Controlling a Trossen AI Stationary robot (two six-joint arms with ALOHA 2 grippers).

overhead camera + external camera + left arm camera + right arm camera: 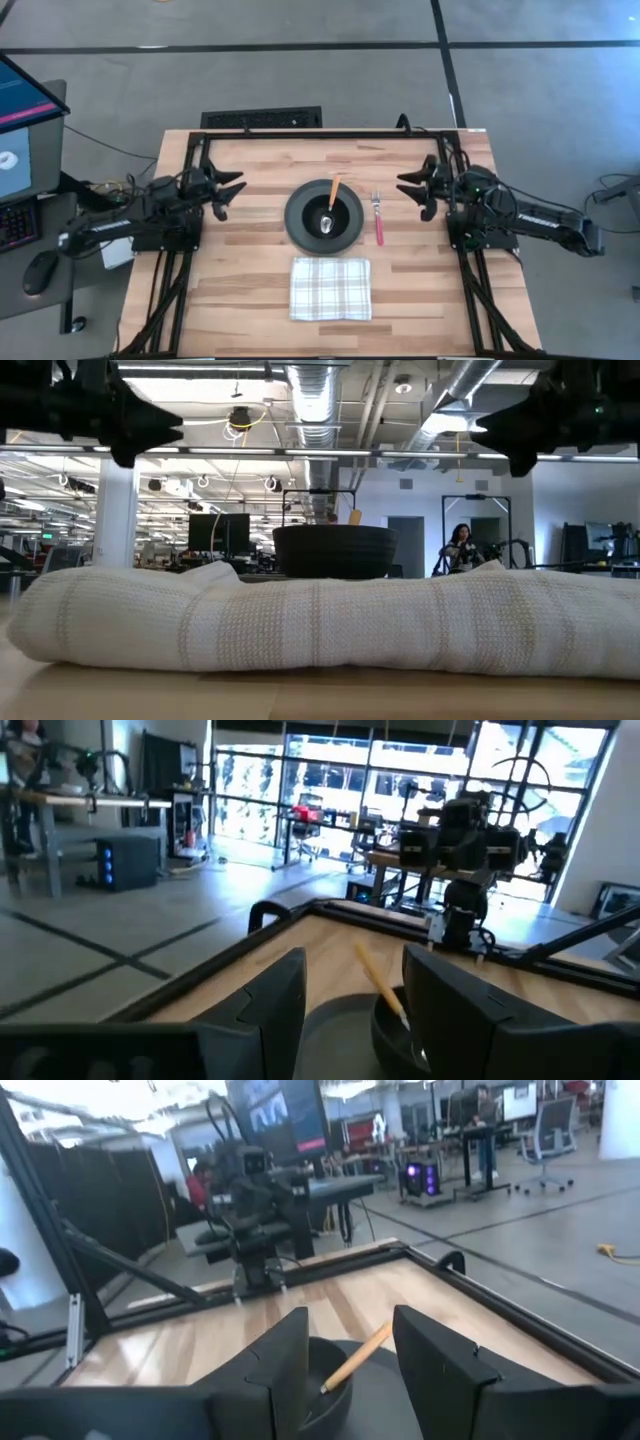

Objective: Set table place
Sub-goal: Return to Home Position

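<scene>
**Bench** (250,262): light wooden planks inside a black rail frame. It carries the whole place setting.

**Plate** (297,228): dark grey and round, at the middle of the bench, a little toward the far edge. The black bowl (342,210) sits on it, inside its rim.

**Spoon** (334,192): lies in the bowl with its metal end down in the hollow. The orange handle leans out over the bowl's far rim.

**Fork** (378,220): lies flat on the bench just beside the plate, on the right arm's side, with a narrow gap to the rim. The tines point to the far edge and the pink handle to the near edge.

**Napkin** (330,288): white-grey checked cloth, folded to a rectangle. It lies on the near side of the plate, with practically no bare wood between the two.

**Left arm** (140,222): folded at the bench's left edge. The left jaws are released and grasp nothing. They are raised clear of the wood and point toward the plate from well apart.

**Right arm** (500,212): folded at the right edge, mirroring the left. The right jaws are likewise released and empty — they face the plate across the fork without touching it.

**Surroundings**: a monitor (20,130) stands off the bench beyond the left arm. In the low view a person (460,545) shows in the room behind.
</scene>
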